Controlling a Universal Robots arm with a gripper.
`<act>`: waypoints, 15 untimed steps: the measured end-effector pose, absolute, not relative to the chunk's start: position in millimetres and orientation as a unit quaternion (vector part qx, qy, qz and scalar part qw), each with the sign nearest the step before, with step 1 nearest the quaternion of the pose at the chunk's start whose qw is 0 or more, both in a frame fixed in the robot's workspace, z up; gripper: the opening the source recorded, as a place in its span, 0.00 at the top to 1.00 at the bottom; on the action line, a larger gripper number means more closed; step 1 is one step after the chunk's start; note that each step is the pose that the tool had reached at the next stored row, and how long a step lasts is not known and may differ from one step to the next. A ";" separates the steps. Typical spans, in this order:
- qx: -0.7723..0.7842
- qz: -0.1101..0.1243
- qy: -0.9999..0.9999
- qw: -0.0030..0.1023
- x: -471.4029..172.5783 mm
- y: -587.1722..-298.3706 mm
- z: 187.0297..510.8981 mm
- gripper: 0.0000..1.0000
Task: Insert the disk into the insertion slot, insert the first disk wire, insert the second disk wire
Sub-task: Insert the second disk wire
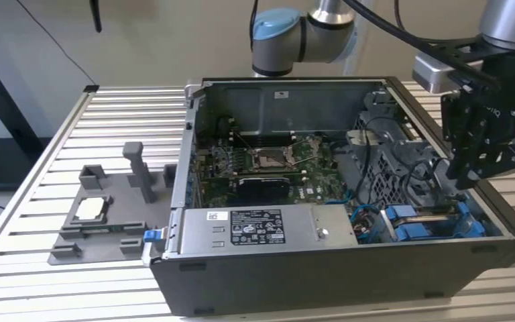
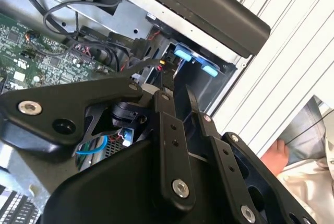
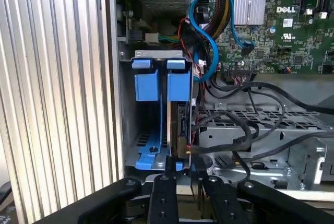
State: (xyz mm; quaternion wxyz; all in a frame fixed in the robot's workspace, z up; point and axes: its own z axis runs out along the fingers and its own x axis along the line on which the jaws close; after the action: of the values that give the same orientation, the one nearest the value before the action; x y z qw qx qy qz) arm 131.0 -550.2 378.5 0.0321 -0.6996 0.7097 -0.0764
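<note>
Gripper (image 3: pixel 181 165) foremost; hangs vertical at the exterior view's right above blue-framed disk (image 3: pixel 181 125), black cables (image 3: pixel 250 130) crowding beside; grip unreadable.

Silver-grey disk (image 3: pixel 180 122) in blue carrier, standing on edge, seated in insertion slot (image 3: pixel 130 130)

Soft, even daylight fills the exterior view. The pale counter (image 1: pixel 123 107) and the wall (image 1: pixel 150 40) come out bright, while the open computer case (image 1: pixel 347 268) holds its inside in shade. In both wrist views the counter slats glare almost white. In the first wrist view my black claw (image 3: pixel 181 167) reads as a dark mass with a faint sheen, and the drive bay (image 3: pixel 151 130) beyond it sits dim.
</note>
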 end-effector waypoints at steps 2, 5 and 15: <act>-0.700 -0.072 0.710 0.027 134.9 -550.3 378.5 0.73; -0.701 -0.065 0.710 0.020 138.9 -550.2 378.4 0.73; -0.690 -0.054 0.721 0.009 143.3 -550.3 378.3 0.73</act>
State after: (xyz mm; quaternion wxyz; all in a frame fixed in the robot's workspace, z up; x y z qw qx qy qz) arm 143.3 -550.3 378.3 0.0087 -0.6904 0.7213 -0.0542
